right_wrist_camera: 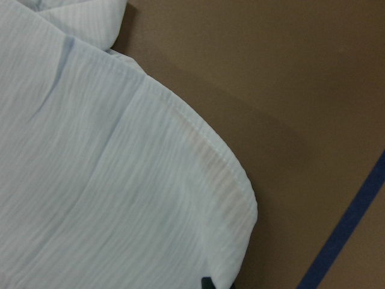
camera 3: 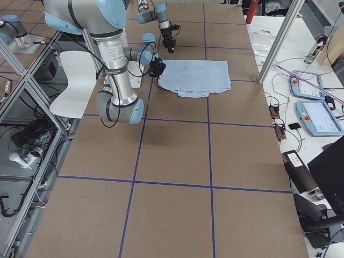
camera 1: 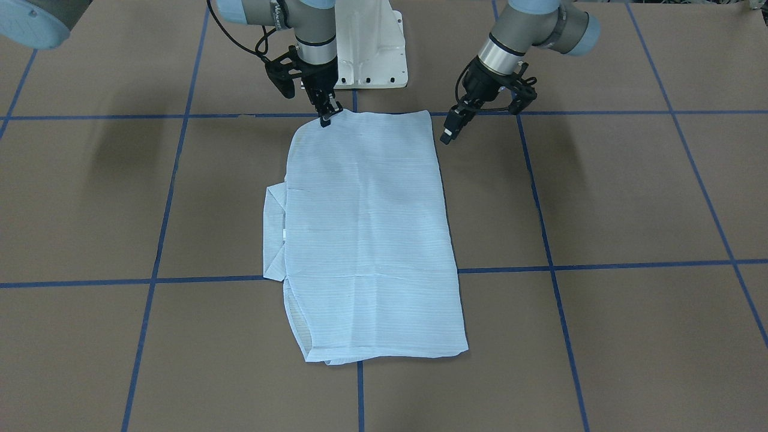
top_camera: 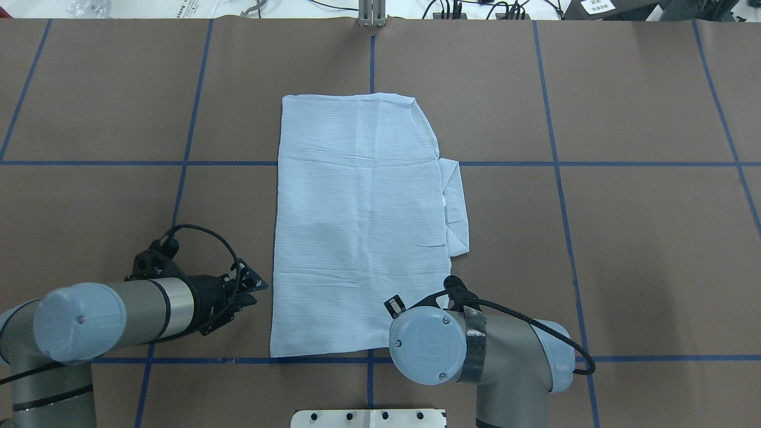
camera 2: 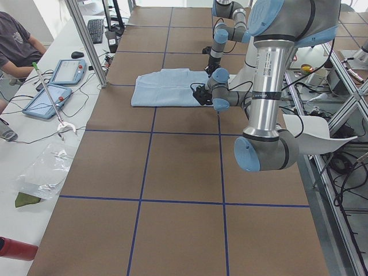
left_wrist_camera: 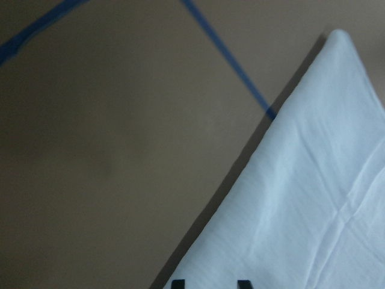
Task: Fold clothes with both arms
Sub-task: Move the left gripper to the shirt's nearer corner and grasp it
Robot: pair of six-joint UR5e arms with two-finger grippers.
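Observation:
The pale-blue striped shirt point(camera 1: 369, 240) lies folded into a long flat rectangle on the brown table, its collar point(camera 1: 274, 231) sticking out at one side. My right gripper point(camera 1: 326, 117) is down on the shirt's near corner; its tips look closed together on the hem, and the right wrist view shows one dark tip point(right_wrist_camera: 207, 283) at the cloth's rounded corner. Just off the other near corner, my left gripper point(camera 1: 450, 129) hovers above the table. Its two fingertips point(left_wrist_camera: 177, 283) show apart over the shirt's edge point(left_wrist_camera: 313, 198). In the overhead view the right wrist hides its own gripper.
Blue tape lines point(camera 1: 600, 264) cross the brown table point(camera 1: 630, 192). The white robot base point(camera 1: 372, 48) stands just behind the shirt's near edge. A person point(camera 2: 17, 46) sits at a side bench with tablets point(camera 2: 49, 98), away from the table.

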